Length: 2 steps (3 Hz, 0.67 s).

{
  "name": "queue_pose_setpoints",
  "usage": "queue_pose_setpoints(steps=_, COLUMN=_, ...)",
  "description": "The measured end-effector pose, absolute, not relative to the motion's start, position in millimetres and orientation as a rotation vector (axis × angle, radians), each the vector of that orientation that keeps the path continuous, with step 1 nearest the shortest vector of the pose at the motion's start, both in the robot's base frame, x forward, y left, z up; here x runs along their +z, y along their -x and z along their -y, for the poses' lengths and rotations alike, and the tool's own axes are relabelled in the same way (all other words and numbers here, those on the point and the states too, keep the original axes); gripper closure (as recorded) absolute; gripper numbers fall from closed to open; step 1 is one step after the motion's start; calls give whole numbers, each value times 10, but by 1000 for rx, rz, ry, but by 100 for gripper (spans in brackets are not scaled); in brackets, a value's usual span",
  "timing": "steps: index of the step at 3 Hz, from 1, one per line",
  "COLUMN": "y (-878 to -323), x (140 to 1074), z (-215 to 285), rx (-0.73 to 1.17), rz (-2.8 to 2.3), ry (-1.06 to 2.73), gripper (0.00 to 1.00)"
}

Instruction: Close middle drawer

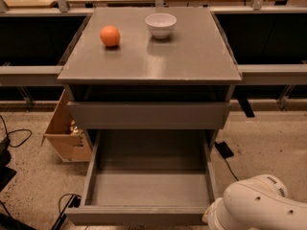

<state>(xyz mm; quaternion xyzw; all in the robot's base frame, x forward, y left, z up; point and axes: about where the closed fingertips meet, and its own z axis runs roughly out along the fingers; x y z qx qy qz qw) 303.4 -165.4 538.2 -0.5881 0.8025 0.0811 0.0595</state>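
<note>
our gripper does not show in this view, so we cannot tell whether it is wide, narrow or holding anything; all we see of the robot is the white rounded arm casing [261,206] in the lower right corner, low over the floor; its left edge sits just beside the front right corner of the middle drawer [148,189], and we cannot tell whether the two touch.

the middle drawer stands pulled far out of the gray cabinet [153,61] toward us; its flat front panel runs along the bottom edge of the view, and we see the bare gray floor and both side walls of the box; above it the upper drawer front [148,115] lies under a dark gap below the cabinet top.

on the cabinet top an orange [110,35] rests at the back left and a white bowl [160,24] upright at the back middle, near each other but apart.

left of the cabinet a cardboard box [64,135] leans against its side; black cables [14,137] trail over the speckled floor [268,138] at far left.
</note>
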Motion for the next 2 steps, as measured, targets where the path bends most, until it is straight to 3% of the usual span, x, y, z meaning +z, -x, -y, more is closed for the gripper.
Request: queue_pose_setpoints(steps=2, y=-3056, x=4501, z=1440, rx=458, rz=-2320, ry=1736, gripper=94)
